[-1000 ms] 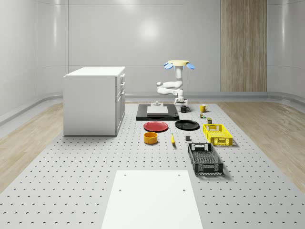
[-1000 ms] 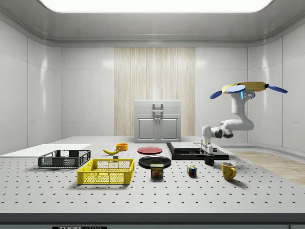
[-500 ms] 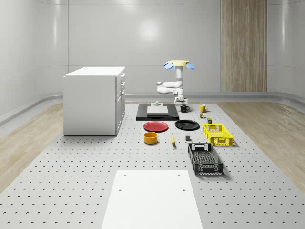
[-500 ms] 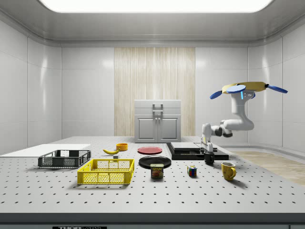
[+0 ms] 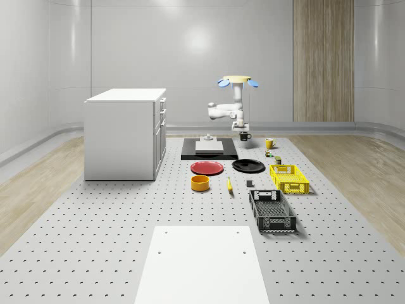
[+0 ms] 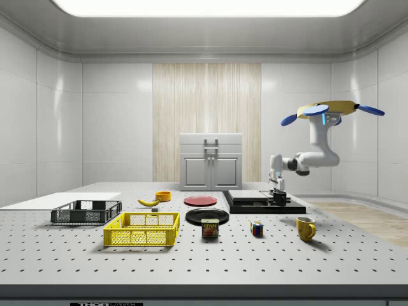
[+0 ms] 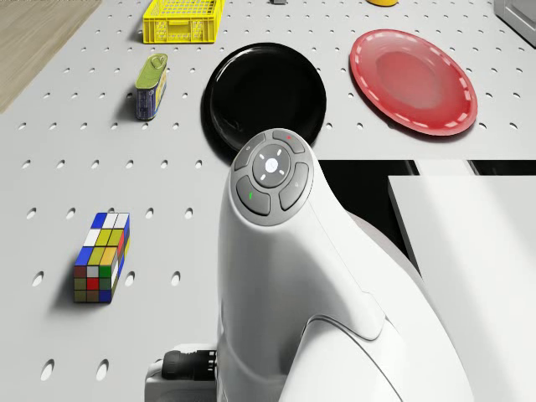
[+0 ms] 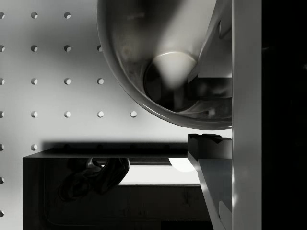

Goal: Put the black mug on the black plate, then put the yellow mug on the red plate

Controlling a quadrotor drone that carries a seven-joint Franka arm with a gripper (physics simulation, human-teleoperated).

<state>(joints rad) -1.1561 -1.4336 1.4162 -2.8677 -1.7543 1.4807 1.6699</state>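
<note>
The black mug (image 5: 244, 135) (image 6: 279, 198) hangs clear above the table, beside the black slab's far corner. My gripper (image 5: 243, 130) (image 6: 278, 190) is shut on its rim; in the wrist view one finger (image 8: 211, 72) reaches inside the mug (image 8: 158, 76) and the other finger sits outside. The drone (image 5: 237, 80) (image 6: 328, 109) hovers over the table's far end. The black plate (image 5: 248, 166) (image 7: 266, 96) and the red plate (image 5: 207, 168) (image 7: 413, 69) lie side by side in front of the slab, both bare. The yellow mug (image 5: 269, 143) (image 6: 305, 227) stands upright on the table, at the whole-scene view's right of the gripper.
A black slab (image 5: 209, 149) with a white block lies beside the held mug. A white cabinet (image 5: 125, 133) stands on the whole-scene view's left. A cube (image 7: 100, 256) and a can (image 7: 152, 84) lie near the black plate. Nearer the front are a yellow basket (image 5: 289, 177), a black basket (image 5: 272, 210), an orange bowl (image 5: 200, 183) and a banana (image 5: 229, 184).
The black mug has risen off the table in the gripper. The arm has moved upward and the drone sits a little higher.
</note>
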